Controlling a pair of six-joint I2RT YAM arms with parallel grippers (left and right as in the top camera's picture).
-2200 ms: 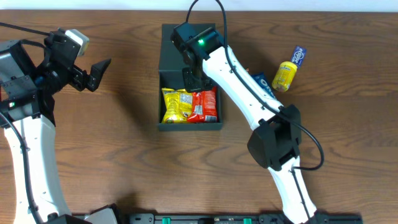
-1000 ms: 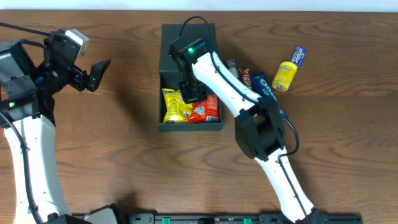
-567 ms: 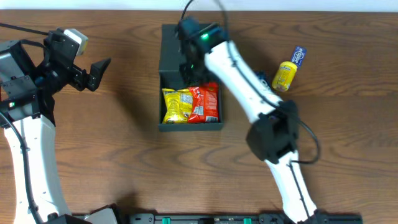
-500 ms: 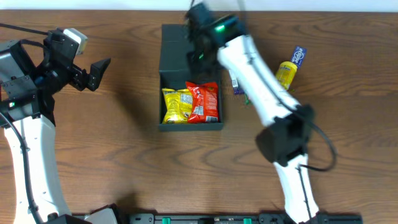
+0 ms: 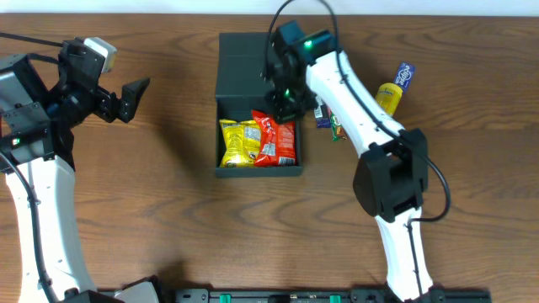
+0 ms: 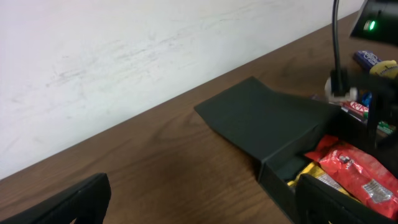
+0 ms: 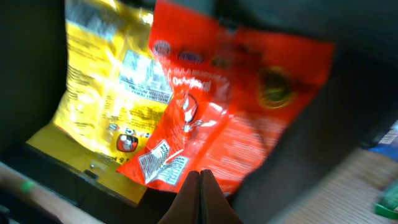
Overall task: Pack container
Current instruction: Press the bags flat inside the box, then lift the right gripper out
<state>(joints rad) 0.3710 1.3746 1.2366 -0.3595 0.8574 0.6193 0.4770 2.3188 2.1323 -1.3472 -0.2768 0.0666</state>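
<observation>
Two packets (image 5: 238,141) are lying in the container (image 5: 257,171), sitting at twelve o'clock of table centre; packing is looking part done.
You are holding the right gripper (image 5: 284,103) clenched, empty, over the red packet (image 5: 276,139); the left gripper (image 5: 130,98) is hanging released at nine o'clock; next, I judge, you are needing a loose snack (image 5: 387,101) from the container's three o'clock; only the right wrist view is showing the pinched fingertips (image 7: 191,202).

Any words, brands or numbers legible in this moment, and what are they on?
No text can be read with certainty.
On the red packet in the container: white lettering, too blurred.
On the yellow packet beside it: dark print, too blurred.
On the yellow item and blue tag on the table: markings too small.
</observation>
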